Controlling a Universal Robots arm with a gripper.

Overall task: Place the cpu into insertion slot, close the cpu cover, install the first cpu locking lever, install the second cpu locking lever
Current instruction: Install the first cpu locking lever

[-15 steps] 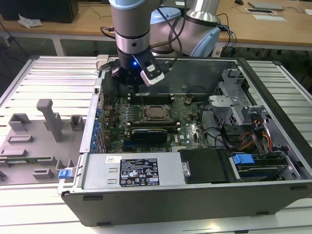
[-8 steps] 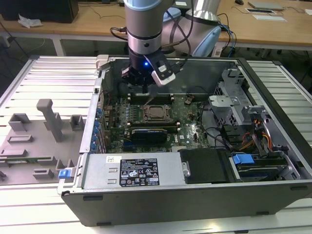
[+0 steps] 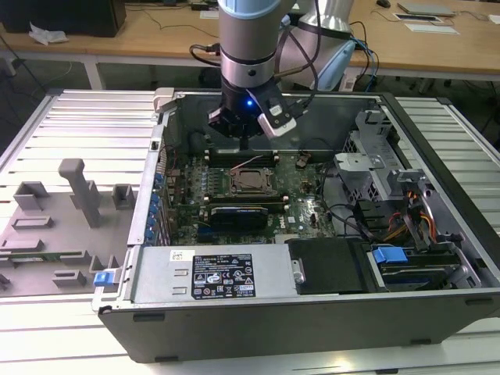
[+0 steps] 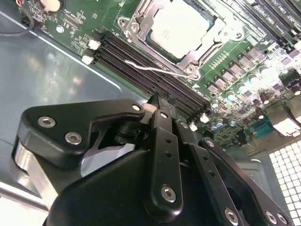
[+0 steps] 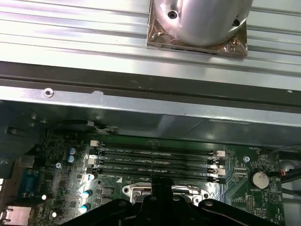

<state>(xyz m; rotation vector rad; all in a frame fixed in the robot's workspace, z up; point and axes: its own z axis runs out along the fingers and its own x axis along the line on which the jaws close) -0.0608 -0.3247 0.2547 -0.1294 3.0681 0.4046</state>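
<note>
The cpu (image 4: 181, 26) lies flat in the insertion slot (image 3: 251, 181) on the green board, its pale metal top showing. The silvery cpu cover (image 4: 205, 43) is down around it. One thin wire locking lever (image 4: 155, 69) stands loose along the socket's edge, beside the memory slots, and shows as a pale line (image 3: 248, 162) in the exterior view. My gripper (image 4: 157, 102) hangs just above that lever and the memory slots, fingers together and shut on nothing. The exterior view puts the gripper (image 3: 244, 143) slightly beyond the socket.
The open computer case (image 3: 437, 141) surrounds the board. Long black memory slots (image 5: 155, 157) run beside the socket. A black graphics card (image 3: 246, 212) lies in front of the socket. Drive cage and cables (image 3: 391, 203) fill the exterior view's right. Grey fixtures (image 3: 82, 191) stand outside on its left.
</note>
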